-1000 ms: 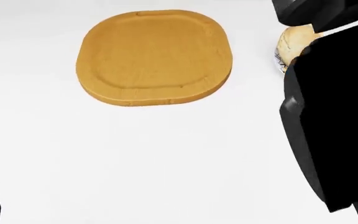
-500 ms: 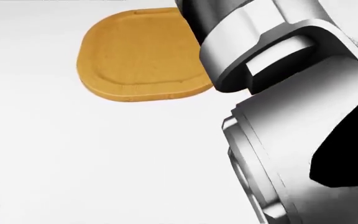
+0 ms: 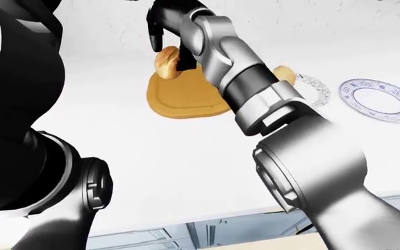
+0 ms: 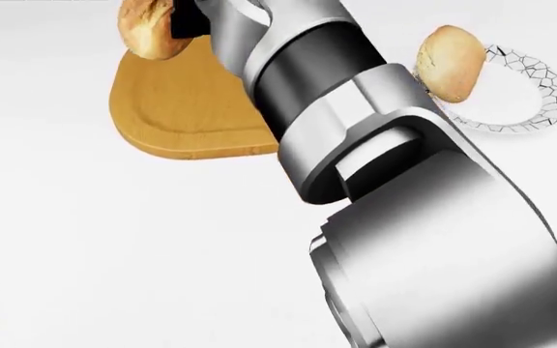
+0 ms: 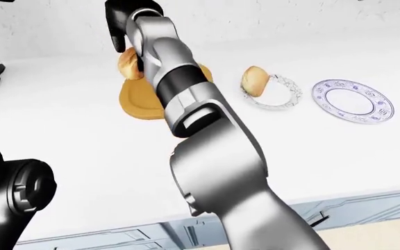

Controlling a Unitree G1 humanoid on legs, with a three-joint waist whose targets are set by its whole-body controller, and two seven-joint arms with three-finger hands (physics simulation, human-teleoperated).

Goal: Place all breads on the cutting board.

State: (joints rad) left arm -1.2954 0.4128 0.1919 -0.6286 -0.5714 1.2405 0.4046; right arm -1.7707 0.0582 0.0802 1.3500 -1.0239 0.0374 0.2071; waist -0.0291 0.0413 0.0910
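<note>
My right hand (image 3: 164,48) is black and reaches across the view, shut on a round golden bread roll (image 3: 167,63). The roll hangs over the far left part of the wooden cutting board (image 3: 182,101), whose right side is hidden by my silver forearm. A second roll (image 4: 450,61) rests on the left rim of a crackle-patterned plate (image 4: 525,109) to the right of the board. My left arm fills the left of the left-eye view; its hand does not show.
A blue-patterned plate (image 5: 353,100) lies further right on the white counter (image 5: 82,156). The counter's near edge and cabinet fronts (image 5: 353,208) run along the bottom of the eye views.
My right arm has swung from the plate on the right to the left and upward, carrying a roll over the cutting board. The second roll by the plate has come into sight.
</note>
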